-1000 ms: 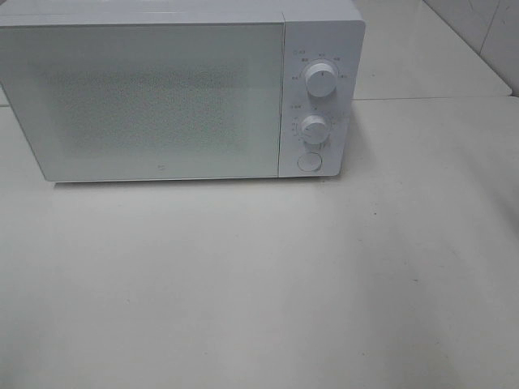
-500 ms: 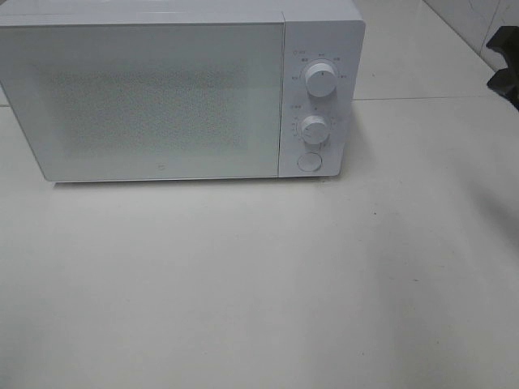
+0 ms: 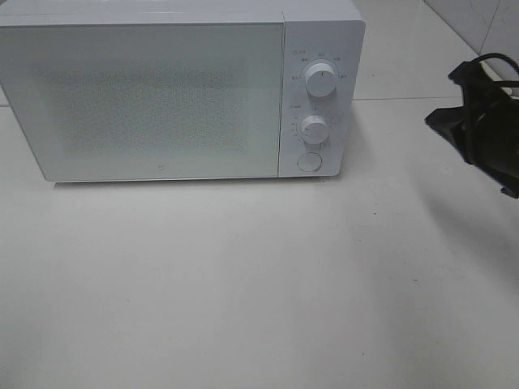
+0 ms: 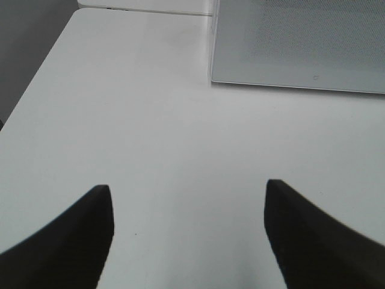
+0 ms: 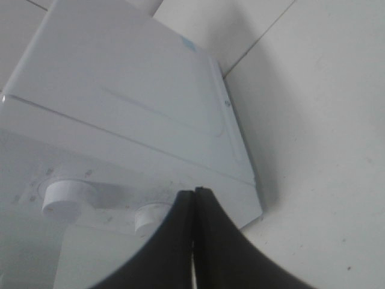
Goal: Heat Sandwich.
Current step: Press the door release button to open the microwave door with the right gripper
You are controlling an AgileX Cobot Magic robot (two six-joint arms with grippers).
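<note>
The boxy white microwave [image 3: 178, 89] stands at the back of the pale white bench [image 3: 243, 284], its frosted door [image 3: 146, 97] closed. I can't see the sandwich in any view, so I can't tell whether it is behind that door or somewhere out of sight.

The black right arm [image 3: 478, 130] reaches in from the right, level with the control panel but well apart from it. The right claw [image 5: 194, 191] is pressed together and empty, pointing toward the two white knobs. The left claw [image 4: 187, 189] hangs spread wide over bare bench in front of the door, holding nothing.

This looks like the opening step: getting the door open. I'd guess the closed claw is meant to push the round white button [image 3: 309, 162] below the knobs. That calls for a straight, gentle press that doesn't nudge the lower knob [image 3: 315, 128].
</note>
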